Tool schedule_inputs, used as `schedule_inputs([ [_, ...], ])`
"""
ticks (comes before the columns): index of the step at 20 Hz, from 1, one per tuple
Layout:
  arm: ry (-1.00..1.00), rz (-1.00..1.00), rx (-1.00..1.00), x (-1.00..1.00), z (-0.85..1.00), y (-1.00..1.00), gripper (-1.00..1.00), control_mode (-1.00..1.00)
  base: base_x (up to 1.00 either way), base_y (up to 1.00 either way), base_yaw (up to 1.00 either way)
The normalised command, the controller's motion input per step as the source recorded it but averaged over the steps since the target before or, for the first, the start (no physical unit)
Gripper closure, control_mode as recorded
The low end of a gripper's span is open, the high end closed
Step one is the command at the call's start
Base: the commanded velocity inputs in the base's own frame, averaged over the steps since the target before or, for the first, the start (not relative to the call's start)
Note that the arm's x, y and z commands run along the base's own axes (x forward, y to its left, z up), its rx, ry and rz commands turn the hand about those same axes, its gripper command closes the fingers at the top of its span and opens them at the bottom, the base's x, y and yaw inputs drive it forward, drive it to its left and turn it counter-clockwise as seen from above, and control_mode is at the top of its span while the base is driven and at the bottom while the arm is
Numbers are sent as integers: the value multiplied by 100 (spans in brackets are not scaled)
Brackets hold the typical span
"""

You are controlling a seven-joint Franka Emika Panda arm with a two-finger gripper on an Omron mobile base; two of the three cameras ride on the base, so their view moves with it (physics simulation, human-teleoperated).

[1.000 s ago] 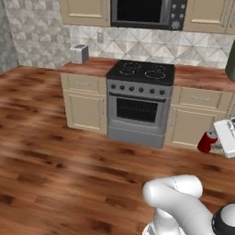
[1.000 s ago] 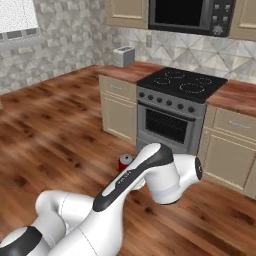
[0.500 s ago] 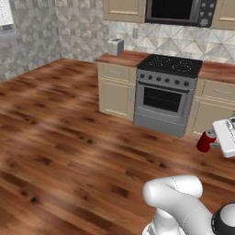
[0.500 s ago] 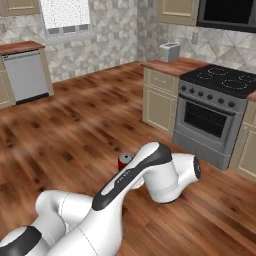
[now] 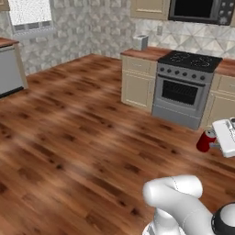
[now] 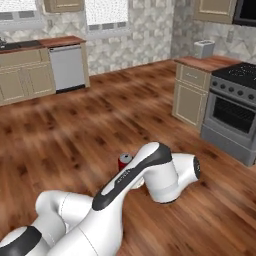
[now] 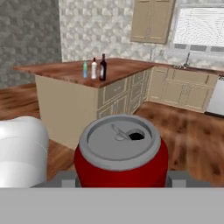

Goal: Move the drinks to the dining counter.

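only hand view: red can [image 7: 121,157] foreground, three bottles [image 7: 94,68] on counter [image 7: 61,72].

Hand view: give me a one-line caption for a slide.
Red can carried in the hand, with three bottles standing on a wood-topped counter beyond.

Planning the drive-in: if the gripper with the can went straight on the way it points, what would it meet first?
Judging by the hand view, the gripper, shut on the red can, points at the beige side of the dining counter, below the three bottles; depth is unclear.

Stove [image 5: 186,87]; toaster [image 5: 140,42]; dishwasher [image 6: 69,67]
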Motion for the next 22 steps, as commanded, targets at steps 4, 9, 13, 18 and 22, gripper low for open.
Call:
schedule_inputs([
  [4,0,0,0,0,0,0,100,100,-91,4,30],
  [9,0,0,0,0,0,0,100,100,-48,39,24],
  [13,0,0,0,0,0,0,100,100,2,94,12],
  [18,0,0,0,0,0,0,100,100,9,100,9],
  [22,0,0,0,0,0,0,100,100,13,100,12],
])
